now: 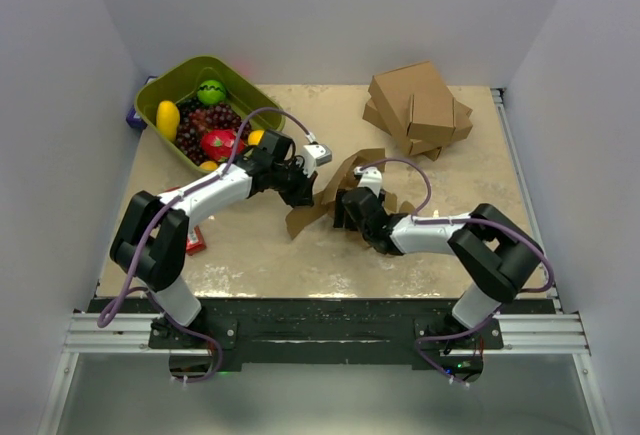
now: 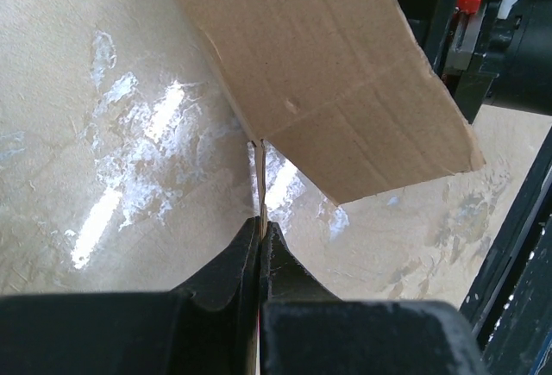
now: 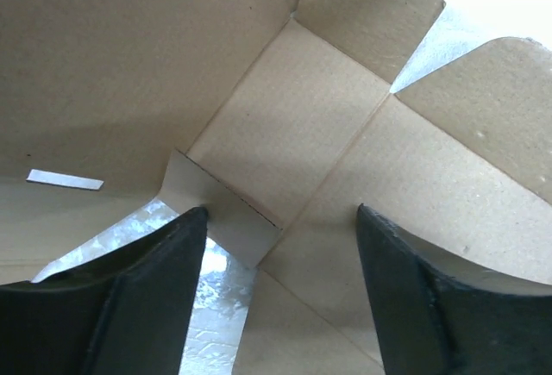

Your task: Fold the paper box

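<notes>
The paper box [image 1: 305, 219] lies half-open in the middle of the tabletop [image 1: 270, 255], between both hands. The left hand [image 2: 260, 230] is clenched on a thin flap edge, and the right hand [image 3: 280, 220] stands spread over the inner creases, apparently grasping nothing. Folding looks to be at an early step: next, the right hand should raise a side panel along its crease.

L gripper [image 2: 260, 250] pinching paper box [image 2: 328, 73] flap edge.
</notes>
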{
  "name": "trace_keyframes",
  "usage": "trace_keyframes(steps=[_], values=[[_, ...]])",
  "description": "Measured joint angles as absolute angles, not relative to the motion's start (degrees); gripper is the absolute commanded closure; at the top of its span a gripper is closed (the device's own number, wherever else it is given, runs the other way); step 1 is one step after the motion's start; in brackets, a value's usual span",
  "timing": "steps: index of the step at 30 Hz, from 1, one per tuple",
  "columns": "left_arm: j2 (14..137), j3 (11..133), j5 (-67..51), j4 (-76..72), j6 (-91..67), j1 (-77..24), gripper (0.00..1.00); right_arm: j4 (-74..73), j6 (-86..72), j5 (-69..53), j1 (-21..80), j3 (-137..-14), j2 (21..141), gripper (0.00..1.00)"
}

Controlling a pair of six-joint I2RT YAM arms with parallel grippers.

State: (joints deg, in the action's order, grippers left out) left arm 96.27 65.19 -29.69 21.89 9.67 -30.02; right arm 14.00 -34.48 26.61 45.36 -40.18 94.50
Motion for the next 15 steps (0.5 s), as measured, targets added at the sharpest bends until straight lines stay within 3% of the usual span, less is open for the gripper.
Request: trace_keyframes(steps=[6,15], values=[[96.31,65.19,-28.16,21.71,6.57,-30.02,1.0,7.31,-34.57,26.2,44.91,-39.64,88.86,0.23],[96.31,65.28,-25.45,21.02,2.02,-30.02,1.0,-0.91,-40.32,21.1,44.58,-36.34,62.06,0.33]])
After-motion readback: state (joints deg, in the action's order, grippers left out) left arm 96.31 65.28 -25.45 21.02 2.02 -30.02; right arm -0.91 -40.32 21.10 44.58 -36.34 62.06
